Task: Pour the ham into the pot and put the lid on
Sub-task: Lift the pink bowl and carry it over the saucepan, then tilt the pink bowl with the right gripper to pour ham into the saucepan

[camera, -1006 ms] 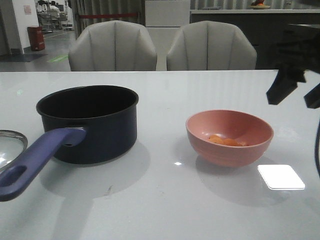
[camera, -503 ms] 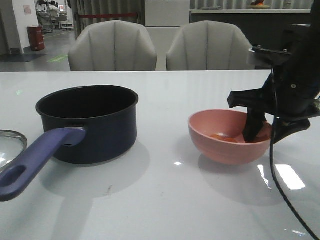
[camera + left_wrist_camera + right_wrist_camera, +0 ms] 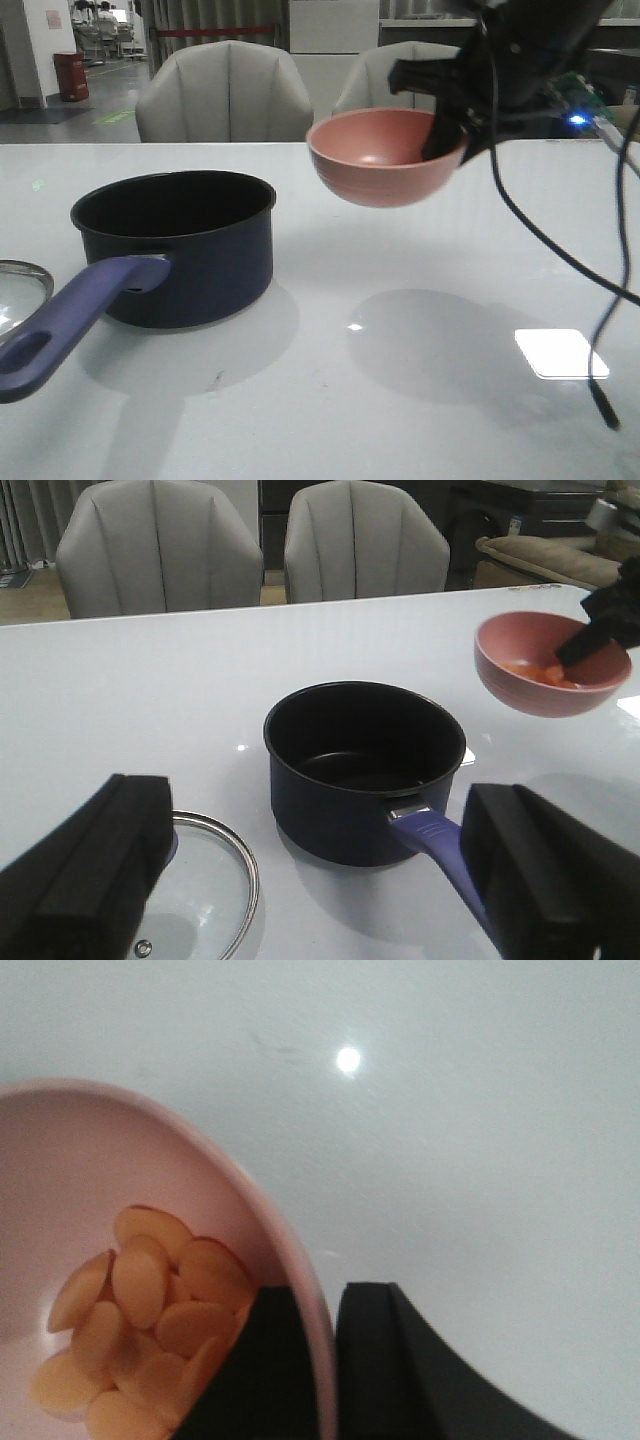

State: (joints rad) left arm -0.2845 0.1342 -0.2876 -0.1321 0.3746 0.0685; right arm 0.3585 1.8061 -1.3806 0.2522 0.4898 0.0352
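Front view shows your right gripper [image 3: 452, 128] pinching the pink bowl [image 3: 385, 160] by its rim, aloft beside the pot [image 3: 175, 245], ham [image 3: 140, 1320] inside it. Your left gripper [image 3: 320, 880] is held spread, back from the pot; the lid [image 3: 205, 890] lies just beside the pot.

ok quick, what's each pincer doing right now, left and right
Left pincer: open, holding nothing, back from the pot and lid.
Right pincer: shut on the pink bowl rim, bowl lifted off the table with ham inside.
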